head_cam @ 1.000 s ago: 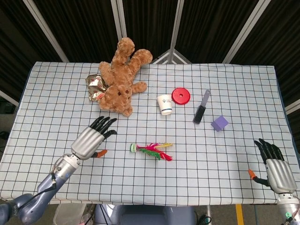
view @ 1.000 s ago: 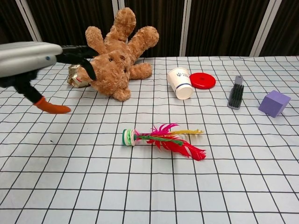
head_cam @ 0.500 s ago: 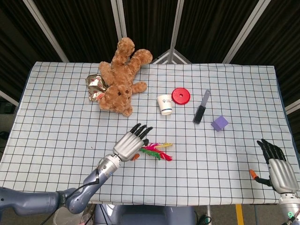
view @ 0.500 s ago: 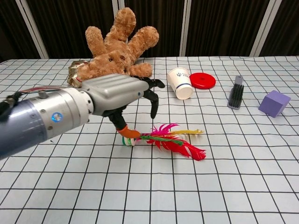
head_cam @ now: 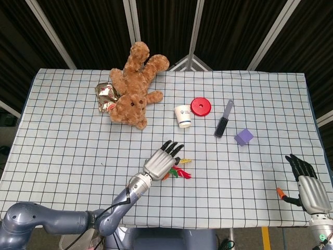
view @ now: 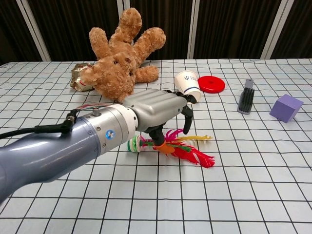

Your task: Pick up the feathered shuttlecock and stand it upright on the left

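From my station, the nearest item is my right hand (head_cam: 305, 185), resting at the near right edge of the checked tablecloth (head_cam: 62, 130) with its dark fingers apart and nothing in them; it sits where it did a second ago. My left hand (head_cam: 162, 161) has travelled rightward from the left part of the table and now hovers directly over the feathered shuttlecock with red, green and yellow plumes (view: 183, 147). In the chest view the left hand (view: 158, 109) has its fingers curved downward and spread, the orange thumb tip (view: 165, 148) lying against the feathers; I cannot tell whether it grips the shuttlecock yet. The shuttlecock lies flat on its side near the table's centre, its ringed base (view: 133, 144) pointing left, unmoved from the earlier frames.

Further back are a white paper cup (head_cam: 182, 115), lying on its side, a flat red round lid (head_cam: 201, 107), a black brush (head_cam: 223, 120) and a small purple block (head_cam: 243, 137). Farthest lies a brown plush teddy bear (head_cam: 135, 86) on its back, touching a crumpled foil wrapper (head_cam: 106, 97).
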`<state>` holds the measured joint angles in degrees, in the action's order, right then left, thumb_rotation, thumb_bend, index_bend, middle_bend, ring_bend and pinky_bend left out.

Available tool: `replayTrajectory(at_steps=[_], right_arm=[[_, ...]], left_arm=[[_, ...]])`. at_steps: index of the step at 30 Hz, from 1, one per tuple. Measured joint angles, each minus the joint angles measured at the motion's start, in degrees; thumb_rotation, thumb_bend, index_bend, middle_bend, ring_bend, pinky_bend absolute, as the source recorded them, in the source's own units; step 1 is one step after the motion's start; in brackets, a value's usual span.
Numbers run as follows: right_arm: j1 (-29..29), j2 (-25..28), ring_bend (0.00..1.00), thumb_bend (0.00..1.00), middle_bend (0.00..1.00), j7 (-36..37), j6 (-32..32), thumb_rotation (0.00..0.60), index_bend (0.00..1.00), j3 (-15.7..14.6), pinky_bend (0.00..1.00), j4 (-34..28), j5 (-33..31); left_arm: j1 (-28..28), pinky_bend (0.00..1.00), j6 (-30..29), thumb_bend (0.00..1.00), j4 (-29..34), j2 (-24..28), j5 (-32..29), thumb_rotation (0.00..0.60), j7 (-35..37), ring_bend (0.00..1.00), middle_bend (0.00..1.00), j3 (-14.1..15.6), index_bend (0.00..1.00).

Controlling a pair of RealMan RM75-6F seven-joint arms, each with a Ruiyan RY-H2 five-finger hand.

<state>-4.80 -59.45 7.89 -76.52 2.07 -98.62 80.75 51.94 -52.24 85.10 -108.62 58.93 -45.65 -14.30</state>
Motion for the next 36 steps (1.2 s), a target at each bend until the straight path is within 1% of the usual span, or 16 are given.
replayTrajectory(at_steps=[7,11,17,19,25,29,32,36], right_arm=[[0.0,0.1,0.00,0.34,0.00,0.3,0.1,0.600,0.00,0.1,0.00,0.0,-0.2],[0.0,0.2,0.00,0.34,0.00,0.6,0.1,0.600,0.00,0.1,0.00,0.0,-0.1],[0.1,0.2,0.00,0.34,0.00,0.8,0.1,0.600,0.00,0.0,0.00,0.1,0.0],[0.1,0.3,0.00,0.34,0.00,0.8,0.0,0.600,0.00,0.1,0.00,0.0,0.0],[0.2,0.3,0.00,0.34,0.00,0.9,-0.1,0.600,0.00,0.0,0.00,0.0,0.1],[0.2,0.4,0.00,0.34,0.00,1.1,-0.1,0.600,0.00,0.0,0.00,0.0,0.0],[0.3,0.6,0.00,0.34,0.00,1.3,-0.1,0.600,0.00,0.0,0.00,0.1,0.0],[0.4,0.7,0.00,0.34,0.00,1.4,-0.2,0.600,0.00,0.0,0.00,0.3,-0.1]], left_arm=[[1.7,0.00,-0.5,0.41,-2.6,-2.3,-0.9,0.600,-0.2,0.00,0.04,0.4,0.45],[2.2,0.01,-0.7,0.48,-3.7,-3.3,-1.4,0.600,0.2,0.00,0.07,0.7,0.51],[2.5,0.01,-1.5,0.61,-4.4,-4.0,-0.2,0.600,1.7,0.00,0.08,1.5,0.54],[2.5,0.01,-1.8,0.63,-4.4,-4.1,-0.1,0.600,2.0,0.00,0.09,1.7,0.56],[2.4,0.01,-2.7,0.66,-4.2,-4.0,-0.2,0.600,2.3,0.00,0.09,2.2,0.58],[2.1,0.01,-3.3,0.67,-3.7,-3.4,-0.2,0.600,2.5,0.00,0.09,2.3,0.58],[1.7,0.01,-4.2,0.67,-2.8,-2.7,0.0,0.600,3.1,0.00,0.09,2.3,0.58],[0.6,0.01,-6.1,0.67,0.0,-0.6,1.1,0.600,4.4,0.00,0.09,2.2,0.58]])
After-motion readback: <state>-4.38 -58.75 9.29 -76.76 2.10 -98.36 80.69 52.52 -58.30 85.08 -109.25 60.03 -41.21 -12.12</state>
